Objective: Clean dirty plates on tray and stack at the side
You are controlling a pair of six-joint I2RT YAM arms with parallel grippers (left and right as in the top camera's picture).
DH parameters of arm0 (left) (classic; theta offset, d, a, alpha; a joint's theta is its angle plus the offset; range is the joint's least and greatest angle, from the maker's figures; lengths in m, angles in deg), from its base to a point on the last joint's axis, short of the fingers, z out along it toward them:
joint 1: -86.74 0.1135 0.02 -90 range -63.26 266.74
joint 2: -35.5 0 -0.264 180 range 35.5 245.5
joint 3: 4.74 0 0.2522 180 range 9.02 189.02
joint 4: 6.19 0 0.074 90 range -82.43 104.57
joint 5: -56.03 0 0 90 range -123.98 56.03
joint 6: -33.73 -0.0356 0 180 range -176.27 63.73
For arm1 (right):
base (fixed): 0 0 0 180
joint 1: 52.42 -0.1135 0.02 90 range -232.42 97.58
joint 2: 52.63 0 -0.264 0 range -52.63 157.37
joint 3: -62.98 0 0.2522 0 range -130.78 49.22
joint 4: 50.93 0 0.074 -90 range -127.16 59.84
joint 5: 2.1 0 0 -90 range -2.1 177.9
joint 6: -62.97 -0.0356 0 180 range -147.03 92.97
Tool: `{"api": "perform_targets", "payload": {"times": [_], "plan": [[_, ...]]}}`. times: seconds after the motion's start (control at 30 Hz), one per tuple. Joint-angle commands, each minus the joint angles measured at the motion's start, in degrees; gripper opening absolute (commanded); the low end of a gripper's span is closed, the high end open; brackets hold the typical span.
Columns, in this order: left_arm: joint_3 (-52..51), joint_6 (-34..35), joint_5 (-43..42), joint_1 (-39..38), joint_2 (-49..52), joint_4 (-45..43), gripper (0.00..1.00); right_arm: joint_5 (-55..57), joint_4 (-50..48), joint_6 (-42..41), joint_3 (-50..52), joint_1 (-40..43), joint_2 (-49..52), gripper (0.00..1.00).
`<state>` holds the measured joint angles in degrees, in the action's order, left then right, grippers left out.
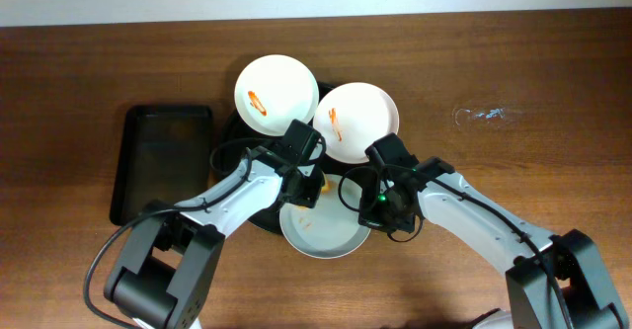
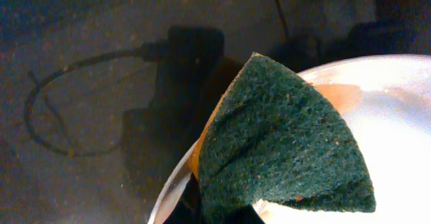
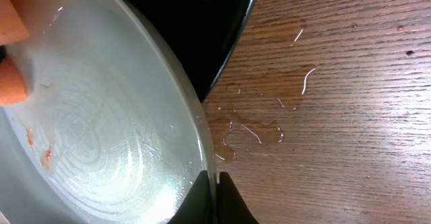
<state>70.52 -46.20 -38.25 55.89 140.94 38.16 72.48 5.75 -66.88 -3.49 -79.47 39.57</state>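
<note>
The third plate sat low in the centre of the overhead view, hanging off the lower rim of the round black tray. Its face was wet and carried faint orange residue. Further up the tray lay the upper-left plate and the upper-right plate, each with an orange smear.

The right gripper had its jaws pinched thin on the third plate's right rim. The left gripper was clamped on a sponge, green scouring face up, at the plate's upper-left edge.

The likely trouble was the rim pinch. With the plate slick and part unsupported, a firm press of the sponge on the far side could have levered it loose or tipped it off the tray. The sponge, held at one end, could also have folded instead of scrubbing. Water was already beaded on the tabletop beside the tray.

Both arms reached up from the bottom corners of the frame and converged on the plate, wrists angled inward.
</note>
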Motion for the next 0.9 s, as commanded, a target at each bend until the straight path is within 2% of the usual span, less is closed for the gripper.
{"api": "perform_targets", "payload": {"times": [0.0, 0.1, 0.37, 0.5, 0.87], "plan": [[-1.77, -0.70, 3.48, 0.28, 4.33, -0.17, 0.00, -0.87, 0.15, 0.61, 0.04, -0.33, 0.17, 0.04], [0.76, -0.68, 3.50, 0.28, 3.67, -0.17, 0.00, -0.87, 0.20, 0.61, 0.04, -0.33, 0.17, 0.04], [2.75, -0.50, 14.62, 0.28, 2.03, 2.21, 0.00, -0.87, 0.20, 0.61, 0.04, -0.33, 0.17, 0.04], [2.75, -0.44, 15.98, 0.28, 1.05, 1.73, 0.00, -0.87, 0.20, 0.61, 0.04, -0.33, 0.17, 0.04], [2.86, -0.26, 24.59, 0.28, -10.45, 1.38, 0.00, -0.87, 0.17, 0.61, 0.04, -0.33, 0.17, 0.04]]}}
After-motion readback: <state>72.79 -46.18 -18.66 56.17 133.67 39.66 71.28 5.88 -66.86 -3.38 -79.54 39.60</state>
